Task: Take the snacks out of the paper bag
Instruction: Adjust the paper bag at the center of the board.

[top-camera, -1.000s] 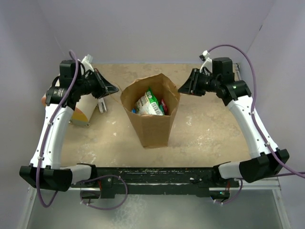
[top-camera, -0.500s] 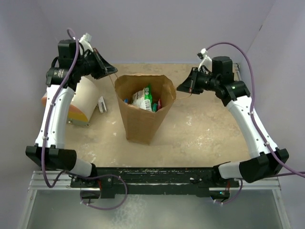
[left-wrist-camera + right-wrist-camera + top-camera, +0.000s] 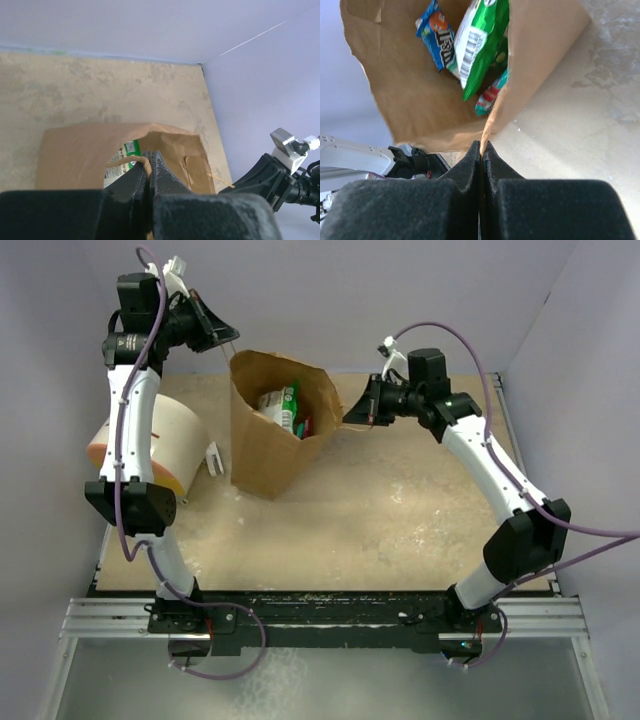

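Several snacks (image 3: 480, 45) inside open paper bag (image 3: 262, 450)

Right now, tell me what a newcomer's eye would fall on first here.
The brown paper bag stands tilted at the middle of the table, strung between the left gripper and the right gripper, both shut on it. Inside its open mouth, a green-white packet and a blue packet show brightly.

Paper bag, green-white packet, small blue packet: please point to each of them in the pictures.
paper bag (image 3: 262, 455), top external view, on its brown front wall.
green-white packet (image 3: 481, 45), right wrist view, on the middle of its face.
small blue packet (image 3: 441, 41), right wrist view, on its printed lettering.
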Motion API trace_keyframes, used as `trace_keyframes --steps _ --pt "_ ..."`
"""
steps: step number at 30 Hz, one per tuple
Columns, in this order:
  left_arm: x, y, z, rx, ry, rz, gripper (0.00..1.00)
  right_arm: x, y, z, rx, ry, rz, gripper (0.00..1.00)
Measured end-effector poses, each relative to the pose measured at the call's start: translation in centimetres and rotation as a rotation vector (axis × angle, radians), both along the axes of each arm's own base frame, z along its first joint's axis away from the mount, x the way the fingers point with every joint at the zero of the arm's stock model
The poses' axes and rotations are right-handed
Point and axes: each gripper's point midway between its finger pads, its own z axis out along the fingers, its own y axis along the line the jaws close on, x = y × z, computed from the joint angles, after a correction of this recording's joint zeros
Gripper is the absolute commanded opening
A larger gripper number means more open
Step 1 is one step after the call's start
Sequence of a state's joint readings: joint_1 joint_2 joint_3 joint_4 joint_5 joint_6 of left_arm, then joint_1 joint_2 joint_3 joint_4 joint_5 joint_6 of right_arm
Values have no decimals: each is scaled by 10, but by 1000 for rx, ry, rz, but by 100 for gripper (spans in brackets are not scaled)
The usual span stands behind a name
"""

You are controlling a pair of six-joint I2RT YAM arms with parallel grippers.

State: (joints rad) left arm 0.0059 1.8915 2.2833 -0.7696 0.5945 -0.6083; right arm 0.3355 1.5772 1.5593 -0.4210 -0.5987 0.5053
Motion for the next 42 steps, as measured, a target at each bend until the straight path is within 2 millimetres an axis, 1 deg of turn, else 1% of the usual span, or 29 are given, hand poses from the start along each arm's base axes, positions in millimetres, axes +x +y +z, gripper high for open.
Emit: trace_keyframes --steps 3,6,9,12,14,16,17,22,25,27,30,32,35,38,42 --pt "5 0 11 5 -54 -21 0 -1 13 -4 6 4 26 0" --pt "5 -6 15 -8 -85 -63 0 -7 18 -8 4 10 39 0" --pt "3 -20 3 -18 -75 -110 0 -18 13 -22 -16 44 41 0" --pt "-7 -43 -13 -26 -44 -169 0 -33 4 -36 -46 79 28 0" --pt "-18 -57 -19 -29 -28 -204 0 -46 -4 -43 -67 93 18 0" --pt "-34 -71 -25 -32 -13 -238 0 -60 -13 -47 -85 98 7 0" --pt "-46 -79 -27 -36 -9 -257 0 -67 -17 -48 -95 101 2 0" --pt "-90 -104 -20 -79 -12 -308 0 -90 -33 -56 -135 108 -24 4" --pt "-114 -120 -17 -110 -11 -334 0 -102 -42 -70 -165 133 -41 6" --pt "-127 -132 -20 -125 2 -355 0 -113 -48 -86 -188 169 -47 8" --pt "-144 -153 -34 -142 42 -381 0 -129 -57 -106 -214 214 -60 15" --pt "-155 -162 -46 -155 83 -393 0 -139 -62 -114 -221 232 -69 22" --pt "-167 -170 -63 -161 141 -390 0 -148 -70 -116 -239 230 -87 31" --pt "-172 -170 -66 -169 164 -369 0 -150 -75 -108 -243 192 -105 39" --pt "-176 -163 -55 -179 139 -336 0 -153 -79 -103 -252 165 -111 52"
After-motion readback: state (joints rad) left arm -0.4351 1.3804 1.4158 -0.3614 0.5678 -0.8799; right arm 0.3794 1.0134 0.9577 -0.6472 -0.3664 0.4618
